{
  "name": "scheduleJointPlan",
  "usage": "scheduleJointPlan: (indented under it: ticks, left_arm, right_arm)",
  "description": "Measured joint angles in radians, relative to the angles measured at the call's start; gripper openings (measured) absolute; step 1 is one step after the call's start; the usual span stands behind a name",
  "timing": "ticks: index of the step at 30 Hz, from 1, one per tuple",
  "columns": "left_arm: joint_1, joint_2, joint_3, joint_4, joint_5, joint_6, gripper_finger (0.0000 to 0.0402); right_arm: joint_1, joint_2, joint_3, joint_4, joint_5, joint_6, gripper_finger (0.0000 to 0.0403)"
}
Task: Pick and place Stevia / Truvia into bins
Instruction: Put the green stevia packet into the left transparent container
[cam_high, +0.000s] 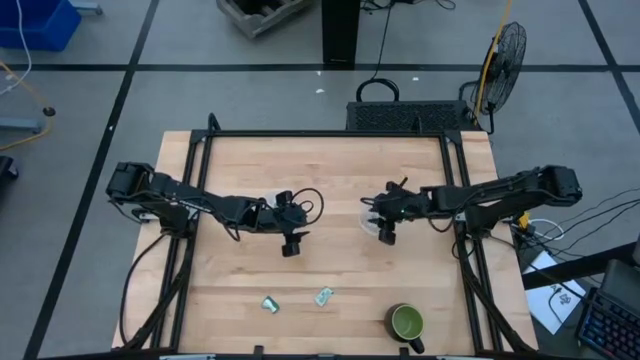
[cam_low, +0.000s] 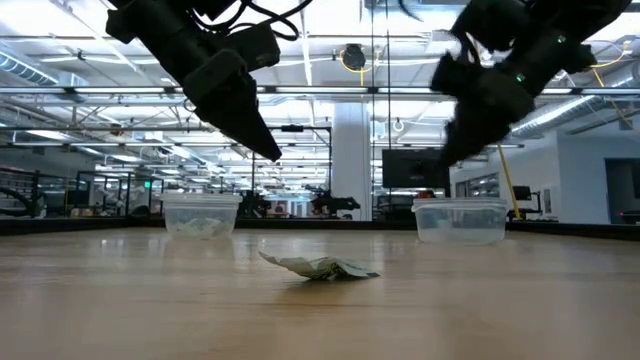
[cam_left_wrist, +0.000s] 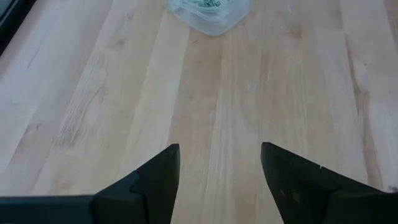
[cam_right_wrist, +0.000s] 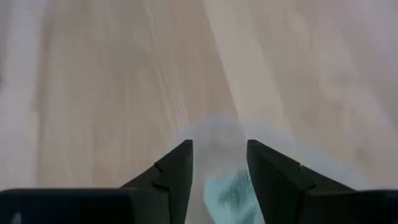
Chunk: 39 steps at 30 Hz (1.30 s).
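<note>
Two green and white packets lie flat near the table's near edge; the low view shows one crumpled packet. One clear cup stands under my left arm and holds packets. The other clear cup stands by my right gripper. My left gripper hangs open over bare wood, on the near side of its cup. My right gripper is open just above the second cup, where a green packet shows between the fingers.
A green mug stands at the near right corner of the table. Black rails run along the left, right and far sides of the table. Bare wood lies between the two grippers and the packets.
</note>
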Motion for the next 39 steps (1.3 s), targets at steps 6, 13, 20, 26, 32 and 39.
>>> scheduleJointPlan:
  ticks: [6,13,20,26,32,39]
  left_arm:
    - [0.000,0.000,0.000,0.042,0.083,0.010,0.0232]
    - [-0.022,0.000,0.000,0.119,0.308,0.046,0.0232]
    - [-0.080,0.000,0.000,0.118,0.410,0.142,0.0232]
    - [-0.163,0.000,0.000,0.046,0.412,0.091,0.0232]
    - [-0.279,0.000,0.000,-0.068,0.520,-0.087,0.0232]
    - [-0.445,0.000,0.000,-0.127,0.500,-0.178,0.0232]
  right_arm:
    - [-0.006,-0.046,0.000,0.174,0.001,-0.105,0.0149]
    - [0.024,-0.054,0.001,0.298,-0.235,-0.123,0.0148]
    - [0.149,0.104,0.001,0.554,-0.343,-0.129,0.0149]
    - [0.224,0.309,0.001,0.847,-0.343,-0.132,0.0149]
    - [0.229,0.372,0.001,0.942,-0.340,-0.144,0.0148]
    - [0.229,0.373,0.001,0.950,-0.340,-0.118,0.0145]
